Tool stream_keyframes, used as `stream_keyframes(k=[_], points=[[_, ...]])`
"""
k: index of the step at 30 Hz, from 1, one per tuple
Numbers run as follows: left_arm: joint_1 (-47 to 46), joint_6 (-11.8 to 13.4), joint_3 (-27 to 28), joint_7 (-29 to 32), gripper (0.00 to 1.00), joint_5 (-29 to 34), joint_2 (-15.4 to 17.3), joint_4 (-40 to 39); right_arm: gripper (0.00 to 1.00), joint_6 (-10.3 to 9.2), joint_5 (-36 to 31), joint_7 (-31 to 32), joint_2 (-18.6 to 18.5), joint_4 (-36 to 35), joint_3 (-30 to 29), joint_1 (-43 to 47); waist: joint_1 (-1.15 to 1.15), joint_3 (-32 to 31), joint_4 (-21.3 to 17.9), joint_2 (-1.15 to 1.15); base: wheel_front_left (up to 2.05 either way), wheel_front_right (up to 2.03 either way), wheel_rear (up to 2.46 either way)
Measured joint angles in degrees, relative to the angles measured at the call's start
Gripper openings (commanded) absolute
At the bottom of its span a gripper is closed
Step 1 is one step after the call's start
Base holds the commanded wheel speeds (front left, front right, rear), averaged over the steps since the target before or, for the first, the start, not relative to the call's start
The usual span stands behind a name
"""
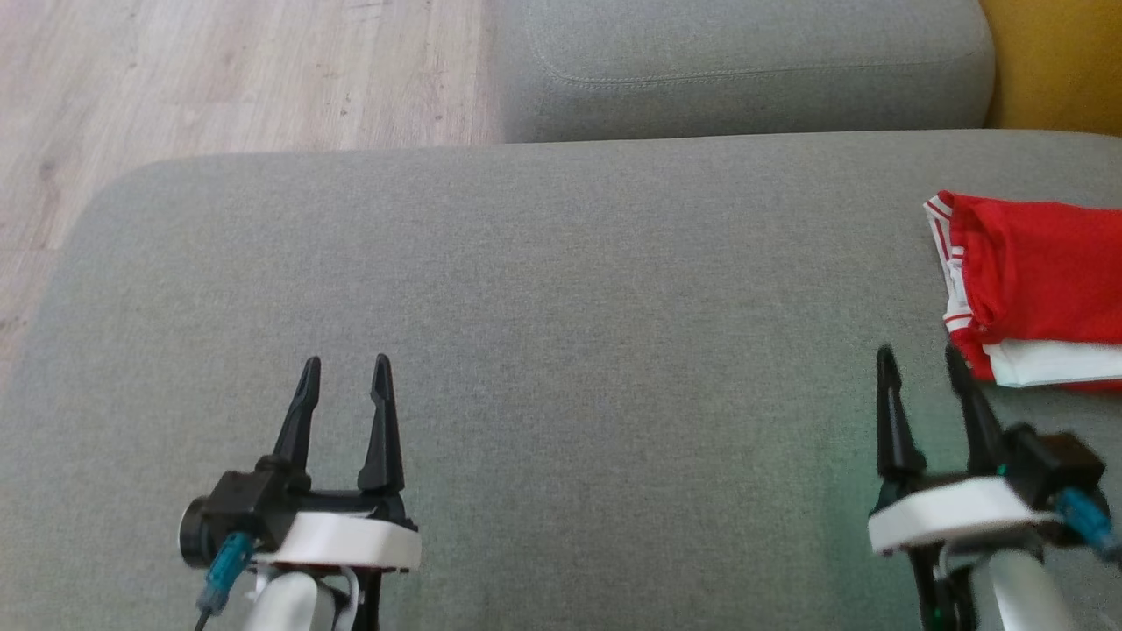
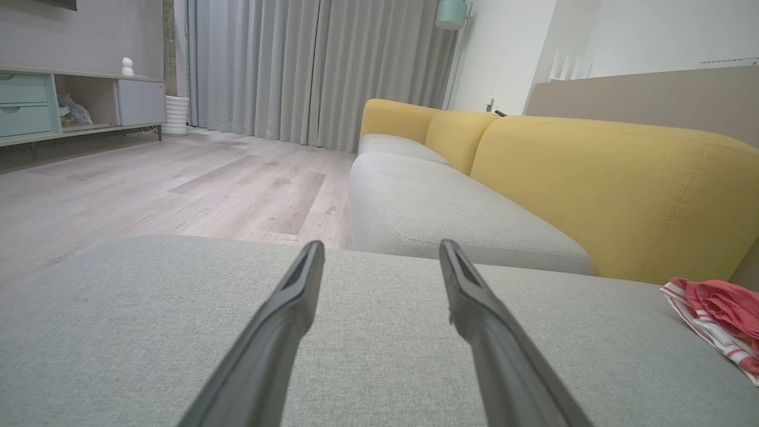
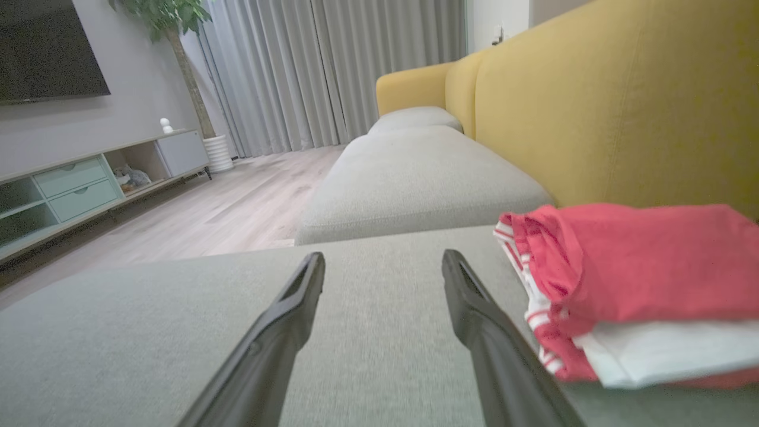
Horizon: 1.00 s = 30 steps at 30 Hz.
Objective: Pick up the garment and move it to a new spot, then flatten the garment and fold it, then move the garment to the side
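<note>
Garment (image 1: 1034, 280), red w/ white striped trim & a white layer underneath, lies folded at the far right of the grey sofa seat (image 1: 561, 289), next to the yellow backrest (image 3: 622, 107). Right gripper (image 1: 919, 352) hovers just beside the garment's near-left corner, jaws spread apart w/ nothing btwn them; can't tell if a finger brushes the fabric. Left gripper (image 1: 346, 361) is well apart from it, over the seat's left half, also spread wide & empty. Beyond the seat: second grey cushion (image 1: 745, 61), wood floor (image 1: 219, 79), grey curtains (image 2: 296, 65), low cabinet (image 2: 24, 101) w/ mint drawers.
</note>
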Motion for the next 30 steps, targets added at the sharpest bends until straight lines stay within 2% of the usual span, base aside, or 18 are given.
stream_keyframes(k=[30], points=[[0.04, 0.57, 0.45, 0.0, 1.0, -2.02, 0.01, 2.47, 1.0, 0.0, 2.5, -0.56, 0.01, -2.22, 0.55, 1.35, 0.01, -0.19, -0.84, 0.0, 0.0, 0.0, 0.0]])
